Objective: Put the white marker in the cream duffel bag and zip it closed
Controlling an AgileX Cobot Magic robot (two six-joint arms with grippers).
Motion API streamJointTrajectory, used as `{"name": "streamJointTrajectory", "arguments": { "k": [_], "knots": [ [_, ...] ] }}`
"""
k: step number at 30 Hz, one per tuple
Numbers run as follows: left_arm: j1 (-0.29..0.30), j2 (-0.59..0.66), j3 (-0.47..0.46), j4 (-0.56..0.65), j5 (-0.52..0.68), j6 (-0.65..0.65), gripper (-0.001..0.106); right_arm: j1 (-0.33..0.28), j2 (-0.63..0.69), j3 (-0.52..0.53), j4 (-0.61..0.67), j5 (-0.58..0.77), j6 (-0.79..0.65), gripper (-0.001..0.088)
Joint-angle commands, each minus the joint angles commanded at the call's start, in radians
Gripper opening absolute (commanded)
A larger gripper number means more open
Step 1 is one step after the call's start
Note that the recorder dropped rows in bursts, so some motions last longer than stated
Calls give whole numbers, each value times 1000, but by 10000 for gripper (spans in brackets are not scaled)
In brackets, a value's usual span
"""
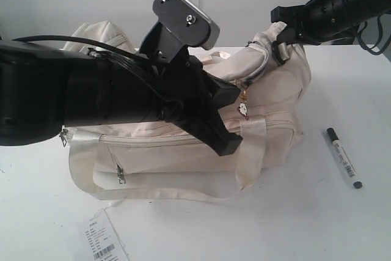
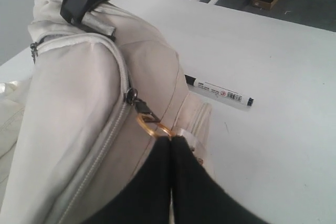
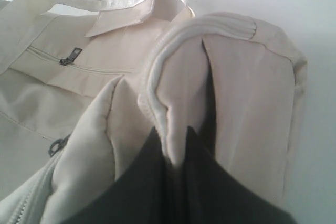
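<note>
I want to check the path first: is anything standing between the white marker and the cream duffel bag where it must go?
Nothing lies on the table between the white marker and the cream duffel bag. However, the top zip looks closed where visible, and no opening shows, so the zip itself seems to bar the way.

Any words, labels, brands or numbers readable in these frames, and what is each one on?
white marker: printed label with a barcode and a red mark, too small to read.
paper tag: a barcode and lines of print, too blurred to read.
cream duffel bag: no print visible.
Nothing can be quoted as it reads.
</note>
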Motion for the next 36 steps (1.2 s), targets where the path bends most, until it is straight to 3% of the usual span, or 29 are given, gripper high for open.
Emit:
{"name": "streamJointTrajectory", "arguments": {
  "k": [26, 36],
  "knots": [
    [0, -22, 35, 0, -32, 0, 0, 0, 0, 0, 0, 0, 0, 0],
    [0, -52, 100, 0, -39, 0, 0, 0, 0, 0, 0, 0, 0, 0]
  ]
}}
